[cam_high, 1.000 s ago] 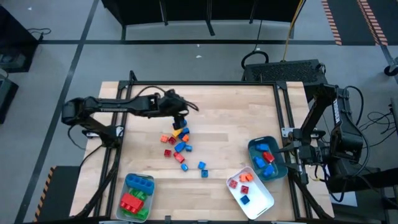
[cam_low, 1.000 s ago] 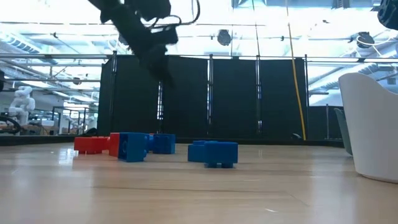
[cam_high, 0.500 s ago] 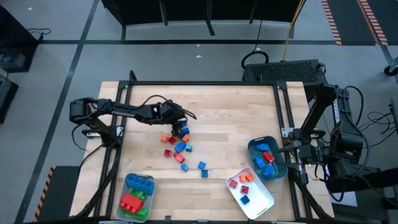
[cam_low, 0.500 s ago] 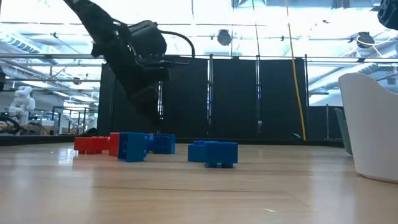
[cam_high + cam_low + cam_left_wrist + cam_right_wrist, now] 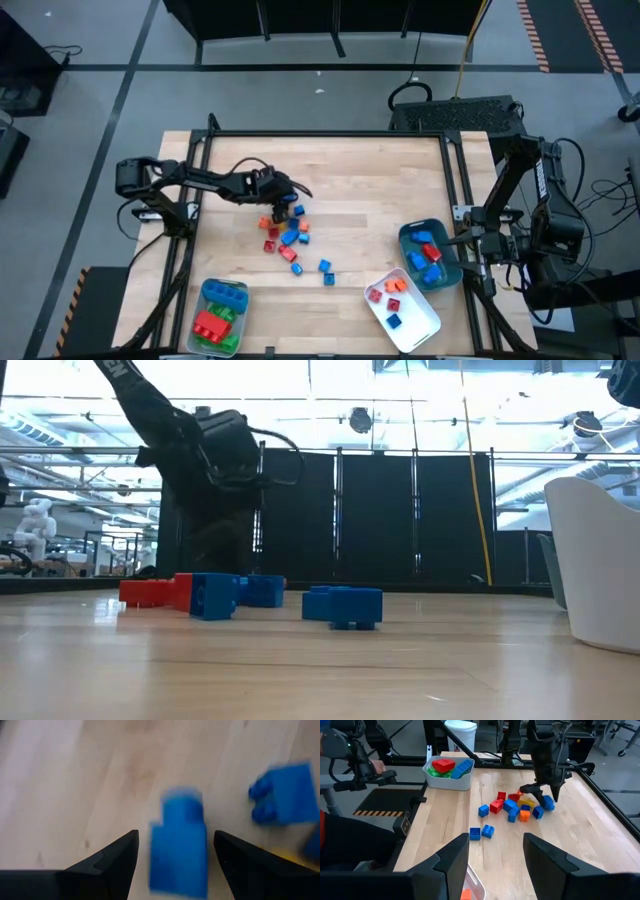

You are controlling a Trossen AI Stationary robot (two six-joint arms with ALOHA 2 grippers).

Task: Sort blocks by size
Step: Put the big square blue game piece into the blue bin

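- My left jaws (image 5: 172,852) are spread wide and hold nothing; a blue block (image 5: 178,845) lies on the tabletop (image 5: 75,780) between the two fingers, so I judge I am lined up to close on it.
- Just beyond it lies another blue block (image 5: 285,792), apart from the first, which leaves room for my fingers.
- From above, my left gripper (image 5: 283,196) is low over the top of the loose pile of blocks (image 5: 287,237), which sits around the middle of the tabletop, somewhat toward the left edge.
- Near the front edge, sorted blocks already lie in three trays: a grey tray (image 5: 204,293) at the front-left corner with large green, red and blue ones, a white tray (image 5: 425,322) and a teal tray (image 5: 404,240) toward the front-right with smaller ones.
- My right gripper (image 5: 495,865) waits off the right edge beside the teal tray, jaws open and empty.
- Much of the pile is still unsorted, I judge.
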